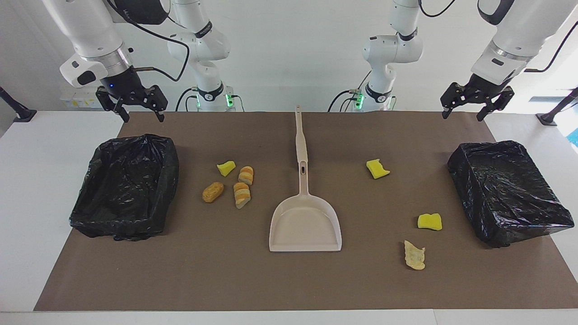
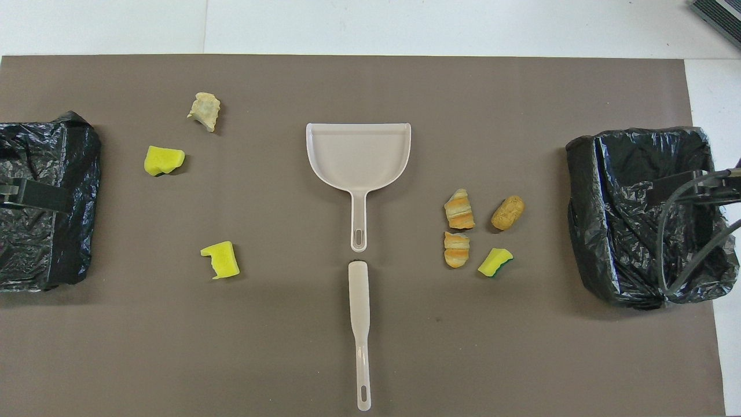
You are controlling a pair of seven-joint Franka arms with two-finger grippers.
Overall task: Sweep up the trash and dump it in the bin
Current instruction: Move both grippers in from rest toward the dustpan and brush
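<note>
My left gripper [image 1: 477, 107] hangs with its fingers spread and nothing between them, over the middle of the mat's [image 1: 289, 284] edge at my left arm's end. My right gripper [image 1: 135, 108] is the same, fingers apart and bare, over the matching spot at my right arm's end. Both arms wait there, raised off the surface.

Below my left gripper, along that end edge of the mat, sits a bin [image 1: 508, 192] lined with black plastic. A second lined bin [image 1: 124, 187] sits along the edge at my right arm's end.

In the middle of the mat lies the dustpan [image 1: 305, 223], its open mouth turned to the mat's edge farthest from me. Its short handle [image 1: 300, 135] points straight back toward the edge nearest me; the overhead view shows a gap between the pan's short handle and a separate spatula.

The trash is in two groups on the mat. Between the dustpan and the bin at my right arm's end lie four bits close together: a yellow wedge [image 1: 226, 168], two bread slices [image 1: 246, 174] [image 1: 241, 195] and a brown lump [image 1: 212, 192]. Between the dustpan and the bin at my left arm's end lie three, well apart: a yellow piece [image 1: 377, 168] closest to me, another yellow piece [image 1: 429, 221] closer to that bin, and a pale flaky piece [image 1: 414, 255] closest to the mat's farthest edge. No bit touches the dustpan or a bin.
</note>
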